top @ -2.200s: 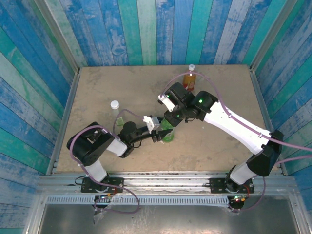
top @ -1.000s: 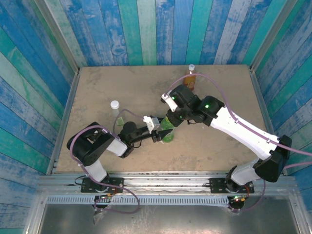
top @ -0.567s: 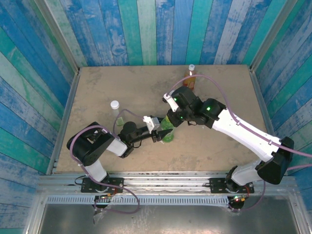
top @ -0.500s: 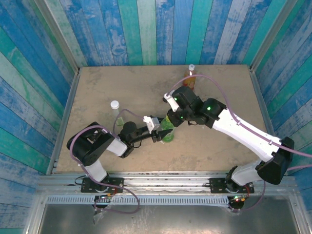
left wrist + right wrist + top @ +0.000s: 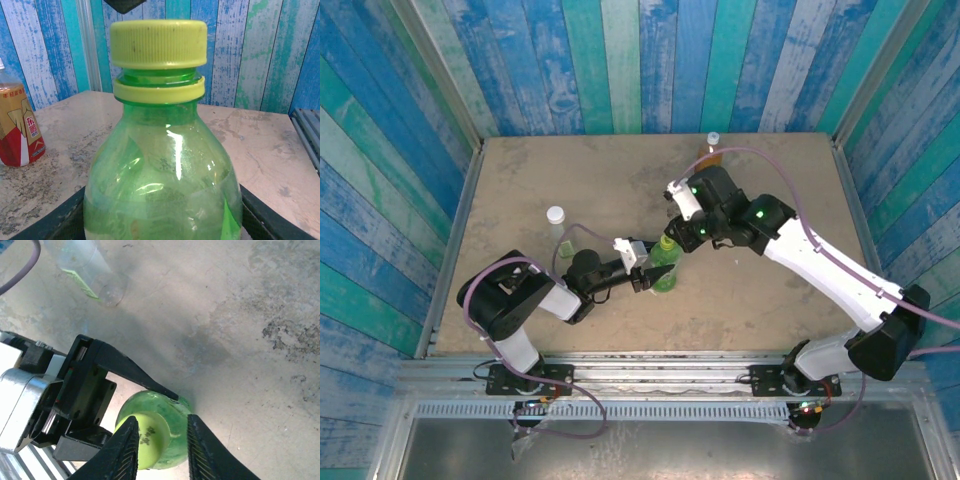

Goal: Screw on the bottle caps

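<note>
Left gripper (image 5: 658, 272) clamps the green bottle (image 5: 160, 175) by its body, upright, yellow-green cap (image 5: 158, 44) on its neck. Right gripper (image 5: 162, 419) hovers just above the cap, fingers parted, holding nothing. To tighten: drop centred, pinch the ribbing squarely, twist level

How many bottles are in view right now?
3. The green bottle stands at centre, gripped by the left gripper. The clear bottle stands to its left. The amber bottle stands at the far edge, partly behind the right arm.
</note>
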Tool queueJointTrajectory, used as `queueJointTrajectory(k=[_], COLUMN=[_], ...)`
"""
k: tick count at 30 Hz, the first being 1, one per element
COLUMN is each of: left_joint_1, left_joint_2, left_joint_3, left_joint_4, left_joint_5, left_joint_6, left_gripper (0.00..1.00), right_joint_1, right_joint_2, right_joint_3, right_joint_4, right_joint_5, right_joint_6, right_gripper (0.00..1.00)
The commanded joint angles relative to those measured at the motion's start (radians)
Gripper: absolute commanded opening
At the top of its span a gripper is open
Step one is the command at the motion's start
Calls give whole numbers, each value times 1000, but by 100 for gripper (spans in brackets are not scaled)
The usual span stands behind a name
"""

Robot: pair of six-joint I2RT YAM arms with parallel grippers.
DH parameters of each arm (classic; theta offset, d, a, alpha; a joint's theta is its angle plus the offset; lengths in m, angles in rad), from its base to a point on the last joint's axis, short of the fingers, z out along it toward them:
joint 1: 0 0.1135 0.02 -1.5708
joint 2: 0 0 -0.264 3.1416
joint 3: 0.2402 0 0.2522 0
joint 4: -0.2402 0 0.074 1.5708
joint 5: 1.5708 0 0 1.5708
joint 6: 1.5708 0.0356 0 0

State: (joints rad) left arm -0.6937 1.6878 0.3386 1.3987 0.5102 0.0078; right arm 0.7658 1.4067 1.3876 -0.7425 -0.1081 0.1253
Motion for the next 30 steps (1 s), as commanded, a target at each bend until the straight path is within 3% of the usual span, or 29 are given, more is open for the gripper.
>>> queueJointTrajectory(k=[1, 9, 30], left_joint_1=[-4, -4, -4], left_joint_2=[22, 19, 25], left_joint_3=[-13, -16, -3], left_joint_4=[-50, -53, -59], left_joint_5=[11, 8, -12], left_joint_6=[18, 19, -3], left_gripper=[60, 60, 59], right_joint_1=[-24, -93, -145], right_joint_2=[10, 8, -103], right_joint_3=[-27, -102, -275], right_joint_4=[4, 38, 62], right_joint_5=[-80, -257, -499], right_joint_6=[6, 15, 92], right_gripper=[28, 25, 12])
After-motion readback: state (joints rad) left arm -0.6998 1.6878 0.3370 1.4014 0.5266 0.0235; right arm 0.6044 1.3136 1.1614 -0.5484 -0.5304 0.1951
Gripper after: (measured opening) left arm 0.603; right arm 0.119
